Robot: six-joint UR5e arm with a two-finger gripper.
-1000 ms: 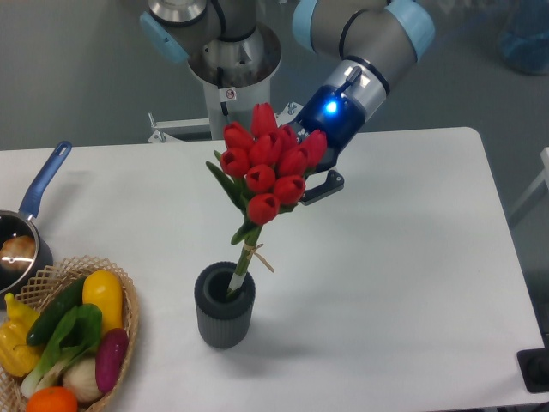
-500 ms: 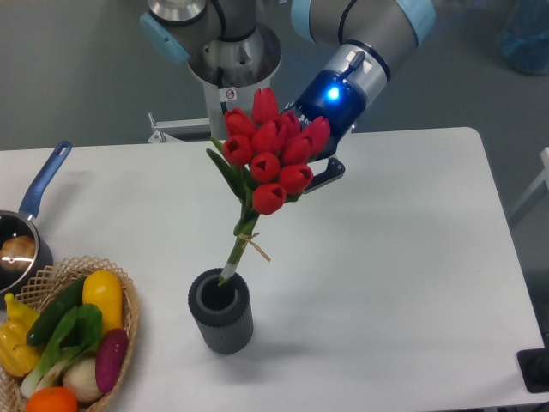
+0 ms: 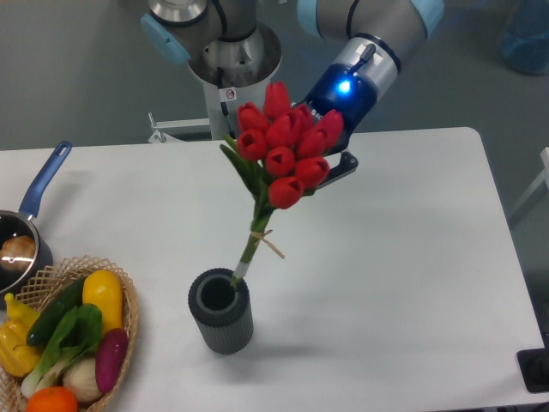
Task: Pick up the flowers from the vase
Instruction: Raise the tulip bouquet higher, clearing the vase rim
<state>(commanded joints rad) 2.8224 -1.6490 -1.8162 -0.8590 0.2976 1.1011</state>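
Note:
The flowers (image 3: 286, 148) are a bunch of red tulip buds on green stems, tied with tan string. They hang tilted, buds up and to the right, with the stem tips just above the mouth of the vase (image 3: 221, 310), at its far rim. The vase is a dark grey ribbed cylinder standing upright on the white table (image 3: 403, 257). My gripper (image 3: 330, 159) is behind the buds and shut on the flowers; only one dark finger (image 3: 340, 170) shows to the right of the bunch.
A wicker basket (image 3: 129, 296) with colourful vegetables sits at the front left corner. A blue-handled metal saucepan (image 3: 19, 245) stands at the left edge. The robot's base column (image 3: 232, 64) rises behind the table's far edge.
My gripper has risen and moved right with the flowers. The stems have come up out of the vase, and the vase has shifted a little to the left.

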